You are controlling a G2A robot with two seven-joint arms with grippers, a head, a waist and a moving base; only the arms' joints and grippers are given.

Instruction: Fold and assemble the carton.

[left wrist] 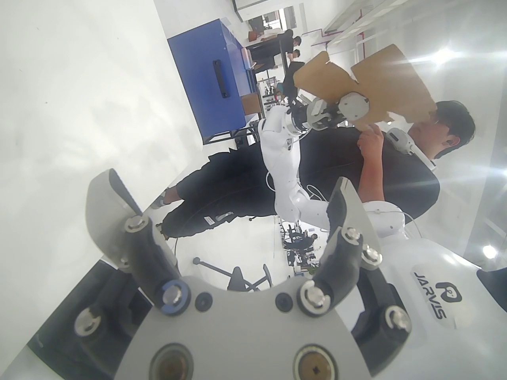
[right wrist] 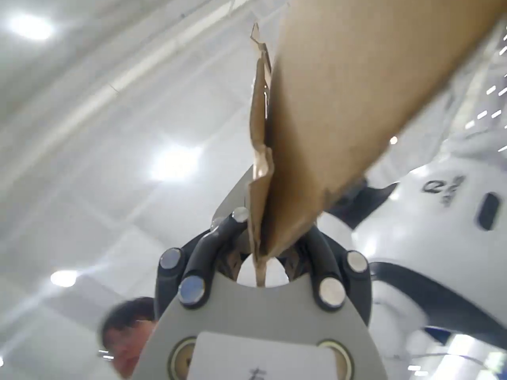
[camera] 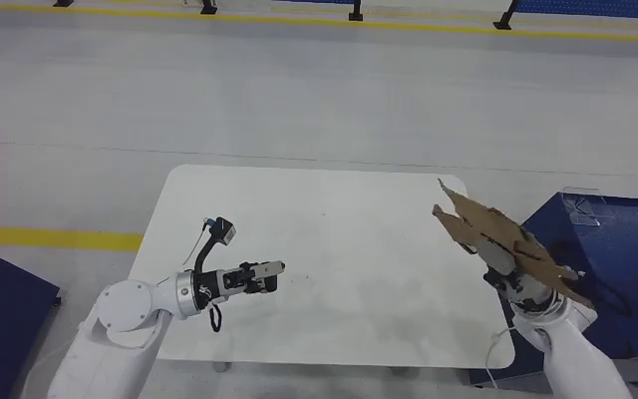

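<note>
A flat brown carton [camera: 495, 239] hangs in the air over the white table's [camera: 329, 269] right edge, with my right gripper [camera: 513, 274] shut on its lower part. In the right wrist view the carton [right wrist: 356, 80] runs up from between the fingers of the right gripper [right wrist: 263, 223]. In the left wrist view the carton [left wrist: 380, 80] is far off, and a person's hand [left wrist: 370, 144] shows behind its edge. My left gripper [camera: 271, 269] is held low above the table's left part, open with nothing in it; its fingers [left wrist: 344, 215] stand wide apart.
A blue cabinet [camera: 588, 249] stands just off the table's right side, below the carton. A yellow floor line [camera: 70, 239] runs at the left. A person stands beside the right arm.
</note>
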